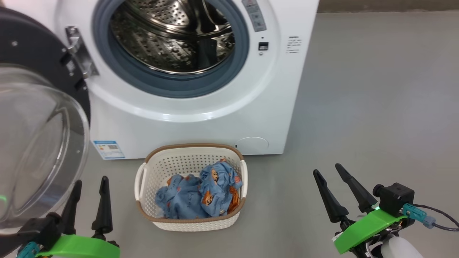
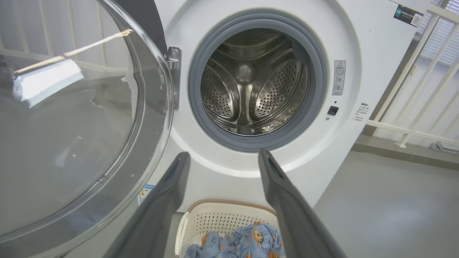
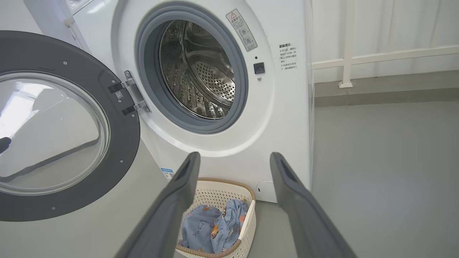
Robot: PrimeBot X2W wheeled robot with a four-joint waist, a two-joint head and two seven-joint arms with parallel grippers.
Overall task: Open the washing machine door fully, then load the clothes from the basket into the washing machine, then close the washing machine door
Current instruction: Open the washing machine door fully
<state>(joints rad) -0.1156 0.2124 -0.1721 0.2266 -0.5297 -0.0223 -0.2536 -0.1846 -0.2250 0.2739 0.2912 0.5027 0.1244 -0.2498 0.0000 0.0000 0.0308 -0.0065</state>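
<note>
Jaws apart and empty, left gripper and right gripper are flanking the basket holding the clothes, which is sitting on the floor just before the washer, its door standing wide open leftward.

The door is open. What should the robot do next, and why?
Probably lower the right gripper onto the clothes in the basket: the washing machine door stands wide open, and that gripper is open, holding nothing.
</note>
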